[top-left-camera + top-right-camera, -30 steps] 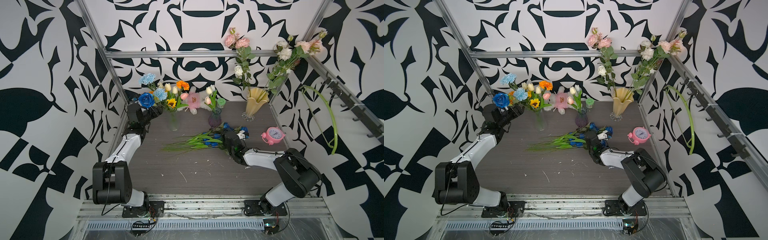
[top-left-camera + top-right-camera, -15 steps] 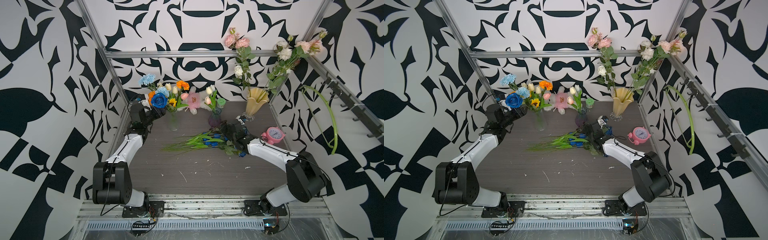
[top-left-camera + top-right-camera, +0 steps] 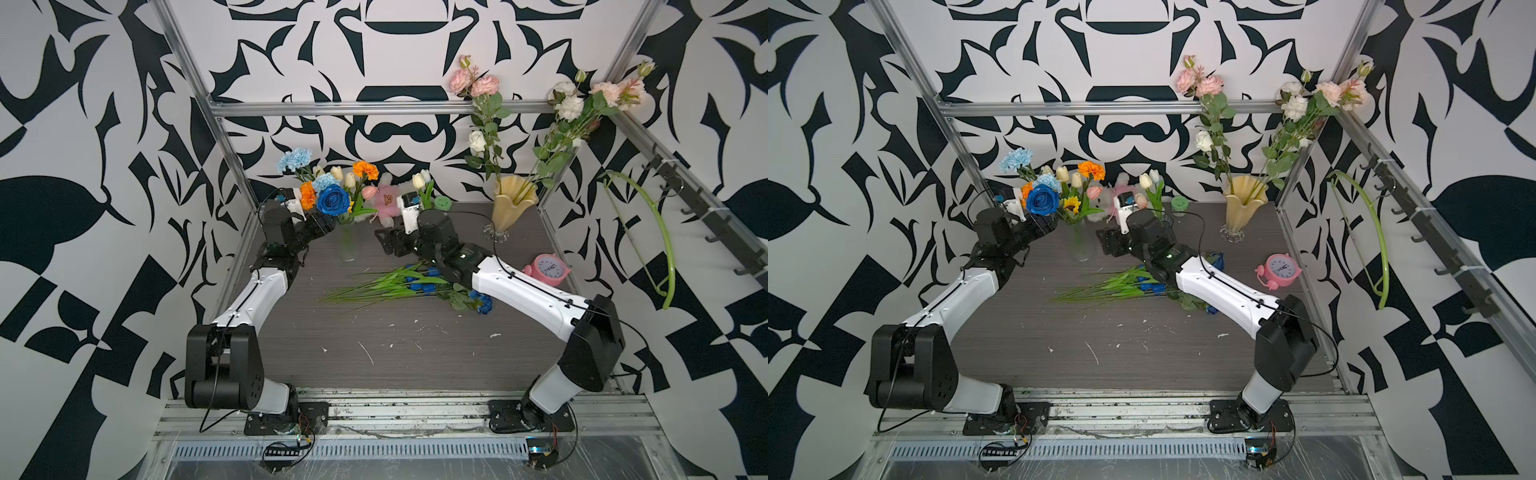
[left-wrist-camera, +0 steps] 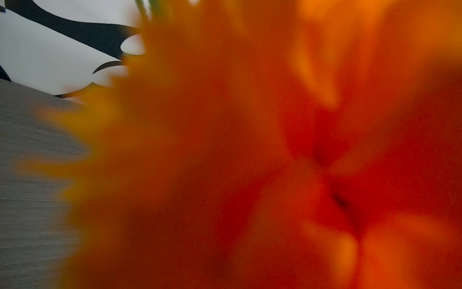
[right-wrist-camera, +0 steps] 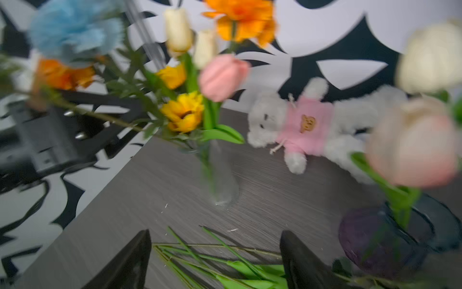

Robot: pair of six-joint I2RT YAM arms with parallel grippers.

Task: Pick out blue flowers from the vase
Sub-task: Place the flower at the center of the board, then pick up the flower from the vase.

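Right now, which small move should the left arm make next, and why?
Probably shut the left pincer on the stem of the blue rose: its jaws stand open beside the clear vase, and that stem seems to pass between them.

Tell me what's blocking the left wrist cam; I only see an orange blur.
Observer: An orange frilly marigold bloom sits right in front of that lens.
Operator: Any blue bloom nearby?
Observer: The large deep-blue artificial rose stands beside the left claw, by the clear glass vase.
Operator: Other arm?
Observer: The right claw is open and empty; dark-blue tulips with long green leaves lie on the grey wood-grain table.
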